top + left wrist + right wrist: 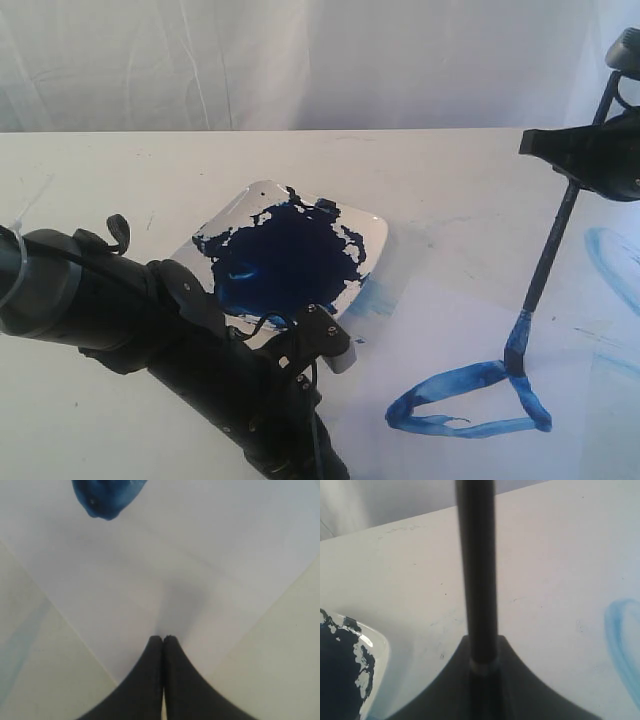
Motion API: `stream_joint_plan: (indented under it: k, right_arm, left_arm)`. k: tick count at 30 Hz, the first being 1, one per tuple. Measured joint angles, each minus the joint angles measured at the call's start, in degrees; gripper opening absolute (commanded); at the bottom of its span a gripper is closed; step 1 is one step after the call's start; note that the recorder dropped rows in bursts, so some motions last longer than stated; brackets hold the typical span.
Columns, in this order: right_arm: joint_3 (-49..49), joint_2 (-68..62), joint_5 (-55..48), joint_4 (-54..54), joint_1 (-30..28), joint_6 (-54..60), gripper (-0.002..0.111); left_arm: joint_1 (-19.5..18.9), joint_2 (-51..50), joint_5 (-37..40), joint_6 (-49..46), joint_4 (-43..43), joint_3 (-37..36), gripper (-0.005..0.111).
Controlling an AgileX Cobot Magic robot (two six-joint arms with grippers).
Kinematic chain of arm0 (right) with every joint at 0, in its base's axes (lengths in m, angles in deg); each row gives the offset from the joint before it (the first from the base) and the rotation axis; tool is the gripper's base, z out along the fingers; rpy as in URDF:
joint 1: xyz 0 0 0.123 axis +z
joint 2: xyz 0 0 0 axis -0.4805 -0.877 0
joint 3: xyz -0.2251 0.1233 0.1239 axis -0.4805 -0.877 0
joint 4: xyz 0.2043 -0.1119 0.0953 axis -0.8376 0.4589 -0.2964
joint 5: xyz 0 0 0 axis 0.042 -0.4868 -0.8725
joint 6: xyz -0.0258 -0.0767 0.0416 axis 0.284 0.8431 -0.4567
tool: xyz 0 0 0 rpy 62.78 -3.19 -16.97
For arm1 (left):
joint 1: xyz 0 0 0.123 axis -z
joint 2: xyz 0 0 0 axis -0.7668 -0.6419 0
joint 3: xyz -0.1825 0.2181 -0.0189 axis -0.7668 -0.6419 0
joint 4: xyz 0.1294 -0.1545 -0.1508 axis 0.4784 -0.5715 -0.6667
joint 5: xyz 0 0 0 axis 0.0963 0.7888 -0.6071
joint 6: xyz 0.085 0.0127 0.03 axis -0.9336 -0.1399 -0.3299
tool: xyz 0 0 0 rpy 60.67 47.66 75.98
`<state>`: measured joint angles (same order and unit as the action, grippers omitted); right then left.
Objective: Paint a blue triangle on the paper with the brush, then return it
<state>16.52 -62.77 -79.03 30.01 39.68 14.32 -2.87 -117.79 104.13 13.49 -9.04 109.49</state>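
The blue triangle [470,402] is a streaky outline on the white paper [440,320] at the lower right. The black-handled brush [555,240] stands steeply, and its blue tip [516,352] touches the triangle's upper right corner. My right gripper [592,158] is shut on the upper handle. In the right wrist view the brush [477,580] runs out from between the gripper [483,652]. My left gripper [163,639] is shut with nothing in it, its tips down on the paper [150,570], with a blue paint patch [107,497] ahead. My left arm [250,390] crosses the lower left.
A white square dish [372,232] full of dark blue paint sits mid-table, just beyond my left arm; the right wrist view shows the dish [375,650] too. A pale blue arc smear [608,262] marks the table at the far right. White cloth hangs behind.
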Motion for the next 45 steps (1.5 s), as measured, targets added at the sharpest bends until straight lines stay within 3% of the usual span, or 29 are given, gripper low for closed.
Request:
stream_joint_plan:
  k: [13, 20, 25, 35, 40, 45]
  right_arm:
    - [2.6, 8.2, -9.4, -0.7, 0.0, 0.0, 0.0]
    - [0.7, 15.6, -16.3, -10.8, 2.3, 5.7, 0.0]
    - [-4.2, 21.3, -9.7, -17.1, 8.2, 11.0, 0.0]
    - [-15.4, 23.9, 8.0, -18.2, 21.0, 11.7, 0.0]
    - [-16.0, 23.7, 14.4, -17.9, 23.6, 11.7, 0.0]
    - [-16.0, 21.3, 14.1, -17.9, 25.9, 11.8, 0.0]
  left_arm:
    - [0.0, 0.0, -0.1, 0.0, 0.0, 0.0, 0.0]
    - [0.0, 0.0, -0.2, 0.0, 0.0, 0.0, 0.0]
    - [0.0, 0.0, -0.2, 0.0, -0.1, 0.0, 0.0]
    - [0.0, 0.0, 0.0, 0.0, -0.2, 0.0, 0.0]
    - [0.0, 0.0, 0.2, 0.0, -0.2, 0.0, 0.0]
    - [0.0, 0.0, 0.2, 0.0, -0.2, 0.0, 0.0]
